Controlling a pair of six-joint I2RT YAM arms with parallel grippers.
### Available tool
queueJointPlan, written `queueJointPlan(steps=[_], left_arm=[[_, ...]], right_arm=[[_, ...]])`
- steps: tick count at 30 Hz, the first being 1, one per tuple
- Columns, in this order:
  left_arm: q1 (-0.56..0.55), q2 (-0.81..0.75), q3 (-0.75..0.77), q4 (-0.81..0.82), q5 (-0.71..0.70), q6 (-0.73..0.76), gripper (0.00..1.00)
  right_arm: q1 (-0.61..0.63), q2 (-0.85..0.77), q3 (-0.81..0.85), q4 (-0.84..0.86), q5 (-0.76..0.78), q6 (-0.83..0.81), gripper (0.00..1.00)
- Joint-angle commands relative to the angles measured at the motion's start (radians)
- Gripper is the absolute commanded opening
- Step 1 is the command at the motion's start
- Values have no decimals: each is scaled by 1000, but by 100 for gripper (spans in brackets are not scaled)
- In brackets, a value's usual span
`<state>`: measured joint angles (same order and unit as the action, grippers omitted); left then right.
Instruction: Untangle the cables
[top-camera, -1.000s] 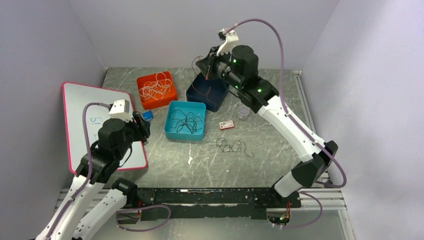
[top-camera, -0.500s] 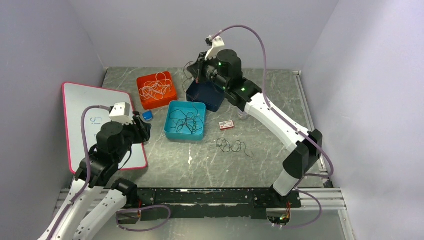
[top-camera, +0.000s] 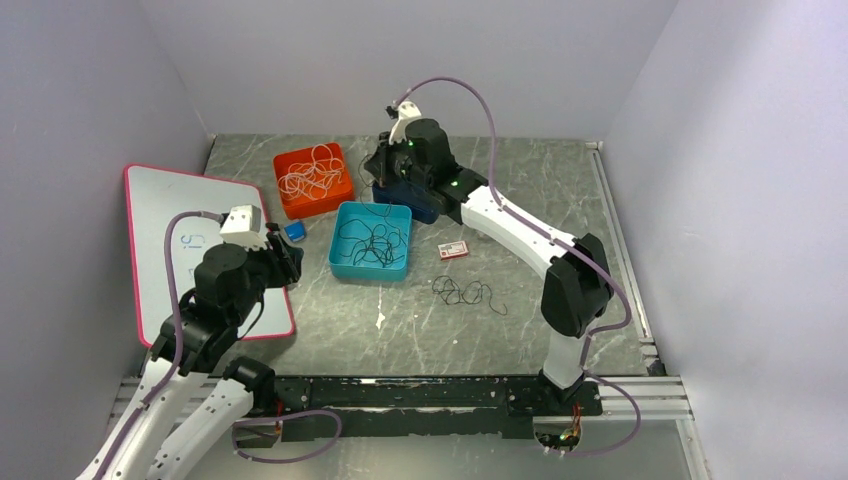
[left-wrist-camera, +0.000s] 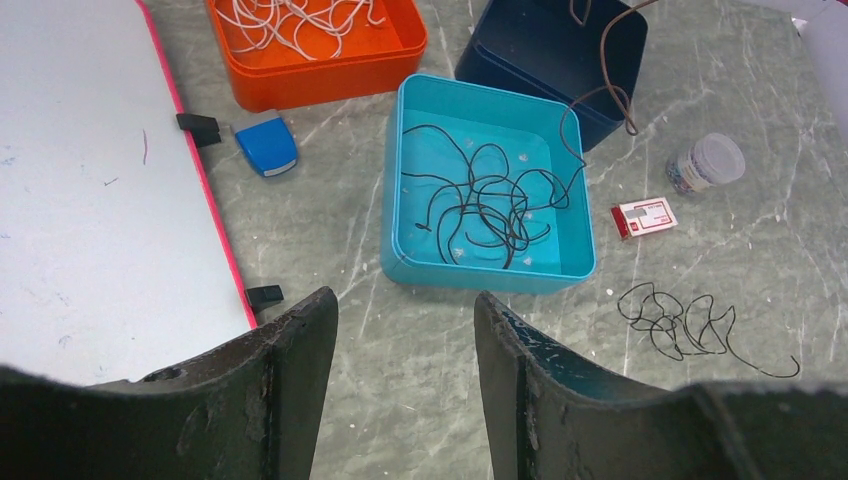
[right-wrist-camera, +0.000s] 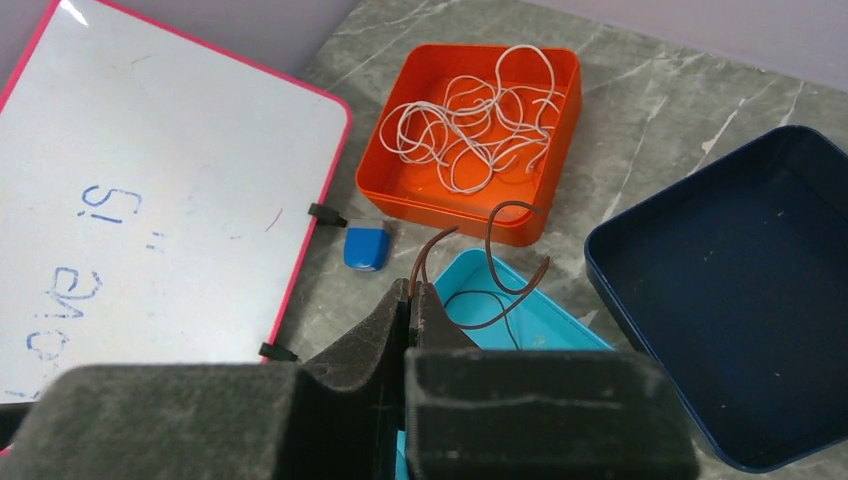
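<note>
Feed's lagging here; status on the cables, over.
Left gripper open, empty. Right gripper shut on brown cable, dangling near navy tray. Black tangle lies on table, no gripper near.

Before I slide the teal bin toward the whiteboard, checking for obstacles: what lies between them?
A small blue eraser, nearer the whiteboard than the teal bin; the left wrist view shows it.

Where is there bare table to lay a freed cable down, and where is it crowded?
Free: the grey marbled table in front of the teal square tray, between the pink-edged whiteboard and the loose black cable tangle; also its right-hand stretch. Crowded: centre back, where the orange tray, navy tray, blue eraser and red-white card sit close together.
</note>
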<state>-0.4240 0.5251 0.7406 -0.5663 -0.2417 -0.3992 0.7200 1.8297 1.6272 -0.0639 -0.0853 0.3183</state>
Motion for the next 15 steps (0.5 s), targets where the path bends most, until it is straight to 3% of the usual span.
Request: queueJointPlan(steps=[1,15], left_arm=[[7,-7,-9,22,18,15,57],[8,-4,-16,31,28,17,57]], right_arm=[[4,18,-13,58,-19,-3,0],[9,161,-69,16,-69,-41,0]])
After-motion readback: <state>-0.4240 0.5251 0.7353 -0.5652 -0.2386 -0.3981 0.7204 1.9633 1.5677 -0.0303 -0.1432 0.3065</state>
